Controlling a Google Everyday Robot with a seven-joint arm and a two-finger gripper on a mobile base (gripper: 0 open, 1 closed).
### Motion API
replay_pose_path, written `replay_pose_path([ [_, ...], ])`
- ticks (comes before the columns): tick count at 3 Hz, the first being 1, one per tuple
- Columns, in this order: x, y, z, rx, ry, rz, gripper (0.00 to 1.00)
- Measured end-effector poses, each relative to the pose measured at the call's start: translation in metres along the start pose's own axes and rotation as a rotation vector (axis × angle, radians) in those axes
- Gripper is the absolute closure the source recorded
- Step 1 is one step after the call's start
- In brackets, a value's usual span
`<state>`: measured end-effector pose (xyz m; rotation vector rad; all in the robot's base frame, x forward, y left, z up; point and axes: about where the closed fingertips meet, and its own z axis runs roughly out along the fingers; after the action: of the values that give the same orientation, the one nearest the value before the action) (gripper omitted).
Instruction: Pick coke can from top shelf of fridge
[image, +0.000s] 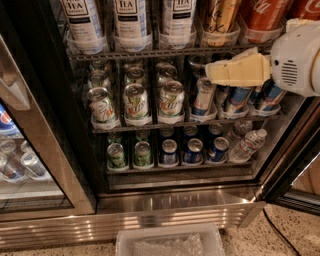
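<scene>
The fridge (175, 210) stands open in front of me, black inside with wire racks. The coke can (262, 12), red with white script, stands in a clear cup holder at the right end of the top shelf (150, 51), cut off by the frame's top edge. A second red can (306, 7) shows beside it at the far right. A gold-tan can (220, 15) and white tea cans (130, 17) stand to its left. My gripper (211, 73), cream-coloured on a white wrist (300, 60), reaches in from the right. It is just below the top shelf, under the gold-tan can and lower left of the coke can.
Green-silver cans (135, 100) and blue cans (235, 97) fill the middle rack behind the gripper. The bottom rack holds more cans and a water bottle (247, 145). A neighbouring glass-door unit (30, 165) is at left. The fridge's door frame (292, 165) is at right. A clear bin (170, 242) sits on the floor.
</scene>
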<state>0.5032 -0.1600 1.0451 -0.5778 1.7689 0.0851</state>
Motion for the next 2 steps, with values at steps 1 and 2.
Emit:
replay_pose_path([
  [1, -0.0058, -0.0031, 0.0007, 0.049, -0.020, -0.017, 0.00],
  [2, -0.0130, -0.0117, -0.0027, 0.124, -0.053, -0.011, 0.00],
])
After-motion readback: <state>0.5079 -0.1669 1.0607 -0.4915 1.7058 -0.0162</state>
